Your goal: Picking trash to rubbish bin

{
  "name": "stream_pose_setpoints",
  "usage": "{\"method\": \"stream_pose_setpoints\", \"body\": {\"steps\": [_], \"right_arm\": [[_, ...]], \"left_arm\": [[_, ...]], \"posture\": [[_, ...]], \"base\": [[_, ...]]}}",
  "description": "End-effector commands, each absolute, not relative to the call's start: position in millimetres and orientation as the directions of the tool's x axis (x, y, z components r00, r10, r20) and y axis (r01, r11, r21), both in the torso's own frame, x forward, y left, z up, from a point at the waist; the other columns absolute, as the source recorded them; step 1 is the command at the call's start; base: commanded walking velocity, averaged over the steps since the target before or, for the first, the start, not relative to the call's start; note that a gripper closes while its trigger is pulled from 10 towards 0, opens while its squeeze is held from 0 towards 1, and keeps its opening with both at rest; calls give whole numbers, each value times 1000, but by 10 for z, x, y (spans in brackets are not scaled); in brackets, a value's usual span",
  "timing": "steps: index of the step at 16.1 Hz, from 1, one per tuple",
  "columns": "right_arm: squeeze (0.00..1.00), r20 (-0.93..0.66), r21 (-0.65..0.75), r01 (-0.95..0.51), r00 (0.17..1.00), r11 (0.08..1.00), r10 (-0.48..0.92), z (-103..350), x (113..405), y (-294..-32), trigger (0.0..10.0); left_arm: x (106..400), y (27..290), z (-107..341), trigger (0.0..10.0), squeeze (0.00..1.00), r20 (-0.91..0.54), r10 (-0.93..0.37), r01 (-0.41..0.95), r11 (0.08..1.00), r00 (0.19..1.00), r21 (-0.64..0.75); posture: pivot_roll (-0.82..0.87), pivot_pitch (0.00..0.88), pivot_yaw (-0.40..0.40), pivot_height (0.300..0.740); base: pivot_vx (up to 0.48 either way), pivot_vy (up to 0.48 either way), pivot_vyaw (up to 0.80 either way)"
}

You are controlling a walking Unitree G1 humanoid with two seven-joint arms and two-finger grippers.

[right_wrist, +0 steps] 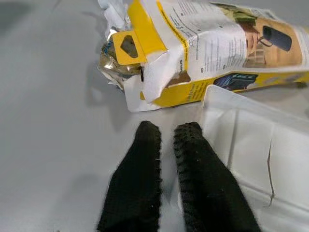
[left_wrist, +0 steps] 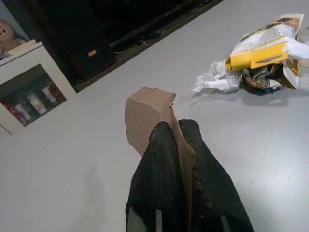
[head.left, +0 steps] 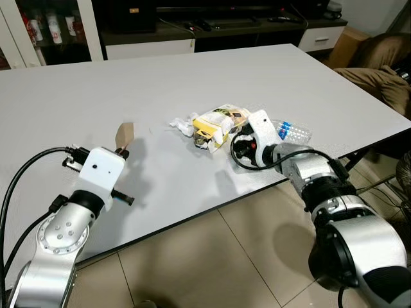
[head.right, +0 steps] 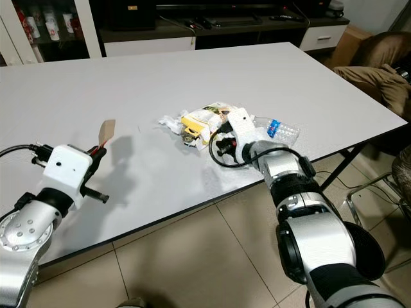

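White table (head.left: 192,77) is spanning your view, its near edge hanging over tiled floor (head.left: 212,263). Behind table, dark TV unit (head.left: 212,29) is running along wall, white drawer front (head.left: 319,37) sitting at its right end. Glass-door cabinet (head.left: 45,29) is standing at your far left, small bottles lining its shelf. Brown armchair (head.left: 379,64) is sitting at your right, cardboard box (head.left: 347,45) leaning beside it.

The right gripper (right_wrist: 166,133) hangs low over the pale grey tabletop (right_wrist: 53,121), its 2 black textured fingers (right_wrist: 140,179) nearly together with a thin gap, holding nothing. Just ahead lies a torn yellow and white printed cardboard box (right_wrist: 212,53) with crumpled silver foil (right_wrist: 113,65) at its end. A flat white plastic tray (right_wrist: 256,154) sits beside the fingertips
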State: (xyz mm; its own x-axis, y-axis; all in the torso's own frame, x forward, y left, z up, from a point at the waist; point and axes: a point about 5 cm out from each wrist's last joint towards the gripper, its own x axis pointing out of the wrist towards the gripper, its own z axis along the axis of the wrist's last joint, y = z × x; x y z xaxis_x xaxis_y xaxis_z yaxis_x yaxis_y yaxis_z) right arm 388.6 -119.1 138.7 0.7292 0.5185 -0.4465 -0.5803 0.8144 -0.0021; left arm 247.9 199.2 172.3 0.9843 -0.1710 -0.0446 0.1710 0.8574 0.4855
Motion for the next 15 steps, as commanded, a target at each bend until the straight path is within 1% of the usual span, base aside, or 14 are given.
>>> {"method": "stream_pose_setpoints", "body": {"steps": [1, 6, 10, 11, 12, 15], "right_arm": [[1000, -447, 3, -556, 742, 831, 499, 1443, 3916, -1209, 10000], [1000, -443, -1, -425, 812, 905, 381, 1423, 3957, -1248, 10000], [1000, -437, 48, -395, 818, 917, 375, 1383, 3947, -1252, 10000], [914, -442, 65, -388, 815, 919, 375, 1325, 3924, -1246, 10000], [0, -451, 79, -382, 810, 921, 374, 1280, 3905, -1244, 10000], [0, -464, 77, -356, 814, 931, 349, 1206, 3879, -1265, 10000]], "left_arm": [[2503, 1967, 1719, 10000, 0, -46, -188, 187, 852, 981, 489], [2529, 1970, 1716, 10000, 0, -52, -198, 198, 848, 979, 493], [2506, 1953, 1695, 10000, 0, -53, -195, 196, 853, 979, 483], [2500, 1936, 1683, 10000, 0, -56, -200, 202, 852, 978, 484], [2502, 1932, 1682, 10000, 0, -57, -202, 204, 852, 978, 483], [2502, 1933, 1685, 10000, 0, -58, -205, 207, 850, 977, 484]], "posture": [[109, 0, -106, 740], [106, 0, -103, 740], [105, 0, -110, 740], [104, 0, -115, 740], [104, 0, -115, 740], [104, 0, -115, 740]], "base": [[0, 0, 0], [0, 0, 0], [0, 0, 0], [0, 0, 0], [0, 0, 0], [0, 0, 0]]}}
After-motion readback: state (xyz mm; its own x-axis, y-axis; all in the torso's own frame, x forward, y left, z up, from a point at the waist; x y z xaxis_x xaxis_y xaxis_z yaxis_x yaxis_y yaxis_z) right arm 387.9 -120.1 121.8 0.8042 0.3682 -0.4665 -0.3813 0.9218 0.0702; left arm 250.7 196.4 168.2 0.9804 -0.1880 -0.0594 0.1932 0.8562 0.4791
